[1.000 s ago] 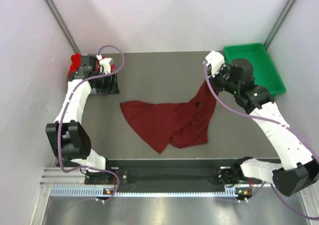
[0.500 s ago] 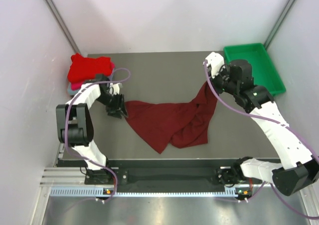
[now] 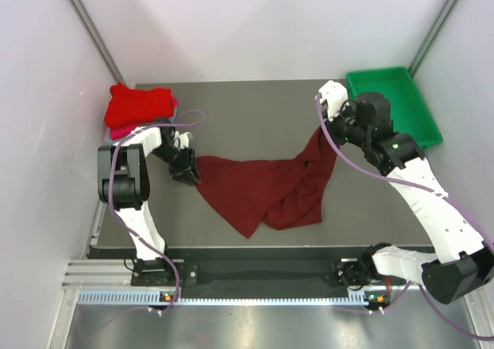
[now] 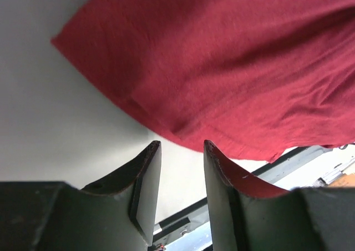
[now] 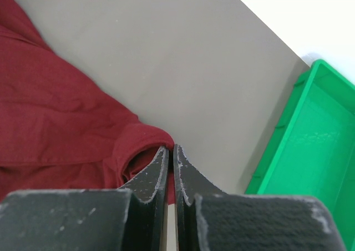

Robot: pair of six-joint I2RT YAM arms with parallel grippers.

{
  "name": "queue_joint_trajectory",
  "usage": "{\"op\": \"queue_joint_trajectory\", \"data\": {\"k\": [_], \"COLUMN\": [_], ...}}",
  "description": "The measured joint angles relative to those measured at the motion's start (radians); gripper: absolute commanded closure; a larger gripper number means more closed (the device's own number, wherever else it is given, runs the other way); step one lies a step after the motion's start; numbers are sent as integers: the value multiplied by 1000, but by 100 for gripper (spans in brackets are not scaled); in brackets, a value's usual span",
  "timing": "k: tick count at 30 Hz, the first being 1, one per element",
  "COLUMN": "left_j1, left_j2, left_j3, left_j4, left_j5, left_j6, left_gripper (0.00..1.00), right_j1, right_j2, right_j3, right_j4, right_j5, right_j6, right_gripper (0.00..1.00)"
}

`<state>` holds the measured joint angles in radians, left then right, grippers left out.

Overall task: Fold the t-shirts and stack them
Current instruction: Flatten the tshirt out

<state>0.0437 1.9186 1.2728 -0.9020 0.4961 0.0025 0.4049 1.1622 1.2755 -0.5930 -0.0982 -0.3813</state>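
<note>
Status of the job: early. The dark maroon cloth t-shirt [image 3: 255, 191] lay unfolded and rumpled across the middle of the grey table [image 3: 247, 110], bunched into loose folds on its right half and pointing towards the near edge. No fold had been made in it. A pile of folded cloth with a bright red t-shirt [image 3: 137, 106] on top sat at the far-left corner of the table; the layers under the red one were too hidden to sort out. My judgement: spreading the maroon shirt flat, folding it and moving it to that pile were all left to do.

Right gripper [image 5: 171, 149]: fingers pressed almost together, with a pinch of maroon cloth caught between them. In the overhead view this corner of the shirt rose off the table towards the gripper, near the green plastic tray [image 3: 390, 102] but apart from it.

Left gripper [image 4: 180, 145]: fingers parted by a narrow gap showing only bare table, so it held nothing. The shirt's left hem ran just beyond the fingertips, very close; whether the right fingertip touched the cloth could not be told. From above, this gripper sat low at the shirt's left corner.
</note>
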Motion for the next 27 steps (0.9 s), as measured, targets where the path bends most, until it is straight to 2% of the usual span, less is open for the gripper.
{"op": "queue_joint_trajectory", "data": {"k": [8,15,19,20,23,27], "left_j1": [-7,-50,-76,-79,-82,-82], "left_j2": [48,85,86,86,85,50], "left_j3": [29,83,83,83,83,71], "left_j4": [12,12,12,12,11,8], "left_j5": [9,9,9,8,3,-24], "left_j6": [-3,-5,-5,-4,-3,-4], "left_gripper": [60,65,73,73,62,59], "right_j1": [0,0,0,0,0,0], "right_j2": [-2,-2,-2,-2,-2,-2], "right_j3": [-1,-1,-2,-4,-6,-6], "right_j4": [1,2,5,9,9,19], "right_j5": [3,3,3,3,4,4], "right_j6": [0,0,0,0,0,0], "right_gripper": [100,100,100,100,100,100]}}
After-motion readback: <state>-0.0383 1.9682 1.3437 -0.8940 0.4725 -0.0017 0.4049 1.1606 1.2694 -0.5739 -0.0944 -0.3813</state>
